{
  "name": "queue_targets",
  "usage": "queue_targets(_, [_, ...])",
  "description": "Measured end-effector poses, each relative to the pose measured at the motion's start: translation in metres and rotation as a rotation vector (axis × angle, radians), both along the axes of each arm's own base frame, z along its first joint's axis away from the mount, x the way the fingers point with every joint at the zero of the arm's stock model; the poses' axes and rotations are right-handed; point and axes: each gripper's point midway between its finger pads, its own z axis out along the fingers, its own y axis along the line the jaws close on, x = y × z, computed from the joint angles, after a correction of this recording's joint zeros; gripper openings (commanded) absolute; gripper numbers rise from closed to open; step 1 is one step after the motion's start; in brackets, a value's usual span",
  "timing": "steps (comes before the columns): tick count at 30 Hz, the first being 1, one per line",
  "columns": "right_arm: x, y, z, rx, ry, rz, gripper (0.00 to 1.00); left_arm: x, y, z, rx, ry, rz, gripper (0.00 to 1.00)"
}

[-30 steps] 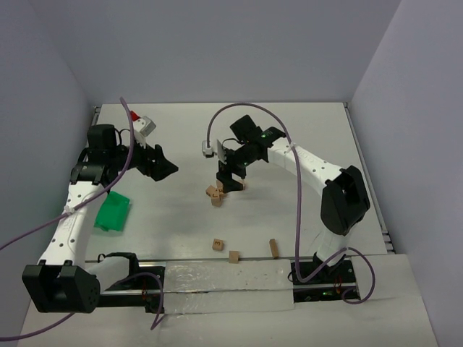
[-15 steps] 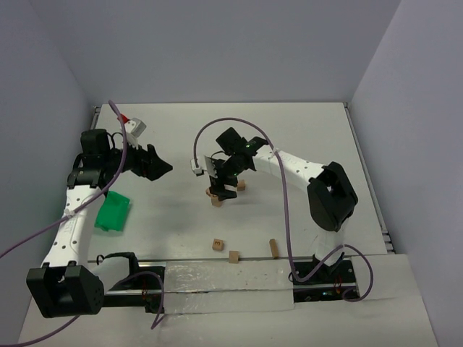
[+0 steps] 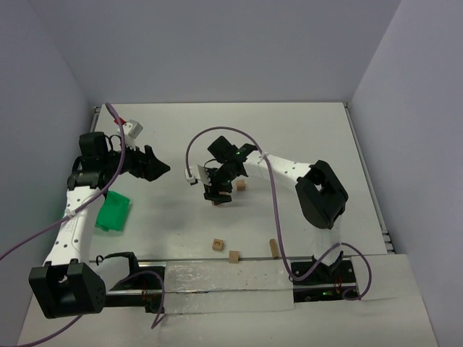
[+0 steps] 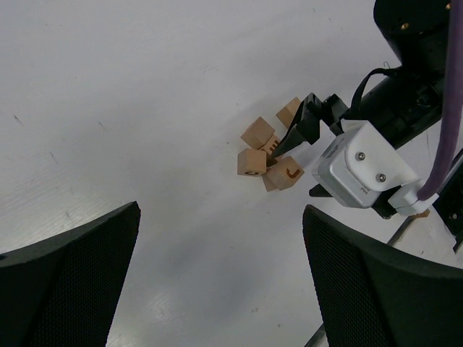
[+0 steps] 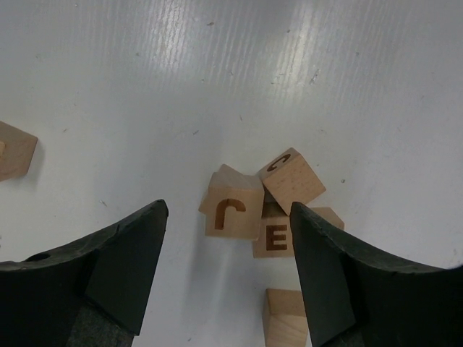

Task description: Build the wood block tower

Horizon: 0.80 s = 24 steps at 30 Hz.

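Note:
A jumbled heap of tan wood blocks lies on the white table, with lettered faces J, C and E. It is a loose cluster, not a tidy tower. My right gripper is open, low over the heap, a finger on each side. In the top view the right gripper covers most of the heap. One block lies just right of it. My left gripper is open and empty, raised to the heap's left. The left wrist view shows the heap ahead.
Three loose blocks lie near the front edge. A green tray sits at the left beside the left arm. Another block shows at the right wrist view's left edge. Purple cables loop over both arms.
My right gripper has moved left and down from beside the heap to over it, uncovering the single block on its right. My left gripper has drawn back slightly to the left.

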Motion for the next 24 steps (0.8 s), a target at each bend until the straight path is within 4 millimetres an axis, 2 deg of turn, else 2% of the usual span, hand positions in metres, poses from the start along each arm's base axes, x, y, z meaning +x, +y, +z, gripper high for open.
queue_targets(3, [-0.002, 0.000, -0.005, -0.010, 0.007, 0.005, 0.70, 0.002, 0.003, 0.001, 0.000, -0.004, 0.009, 0.99])
queue_targets(4, [-0.003, 0.001, -0.006, -0.011, 0.008, 0.006, 0.65, 0.003, 0.003, 0.001, 0.000, -0.006, 0.012, 0.99])
queue_targets(9, [-0.003, 0.003, -0.007, -0.006, 0.000, 0.011, 0.55, 0.005, 0.005, 0.000, -0.001, -0.006, 0.017, 0.99])
queue_targets(16, [-0.003, -0.001, -0.015, -0.025, -0.008, 0.003, 0.49, 0.006, 0.006, 0.000, -0.001, -0.007, 0.021, 0.99])
queue_targets(24, [-0.005, -0.009, -0.024, -0.053, -0.015, 0.002, 0.22, 0.008, 0.007, -0.001, 0.000, -0.006, 0.023, 0.98])
